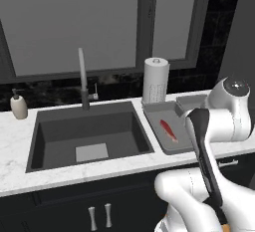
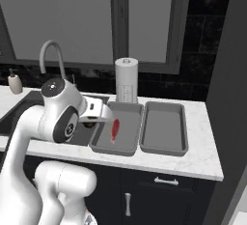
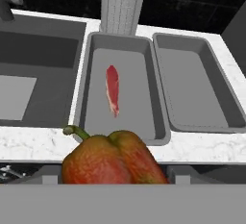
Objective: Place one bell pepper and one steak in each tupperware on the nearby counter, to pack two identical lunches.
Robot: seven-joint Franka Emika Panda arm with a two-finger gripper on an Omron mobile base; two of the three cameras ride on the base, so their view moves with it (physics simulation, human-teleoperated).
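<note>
Beside the sink (image 2: 29, 104), on the white marbled counter (image 2: 202, 156), two grey tupperware trays are sitting side by side in front of the paper towel roll (image 2: 126, 80). The tray nearer the sink (image 3: 91, 74) is holding one red steak (image 3: 113, 96), lying lengthwise near its middle; the tray farther from the sink (image 3: 218, 98) is lying bare. A reddish-orange bell pepper (image 3: 111, 159) with a green stem is filling the bottom of the hand view, hanging at the counter's front edge just short of the nearer tray. The fingers are standing wide, and the pepper is sitting right where they would be, so they are probably clasping it, though the tips themselves are hidden behind it.

Judging by this, roughly a quarter of the packing is looking done: one steak is in place. The pepper is apparently heading for a tray, and a second steak and a second pepper are remaining for the other lunch.
</note>
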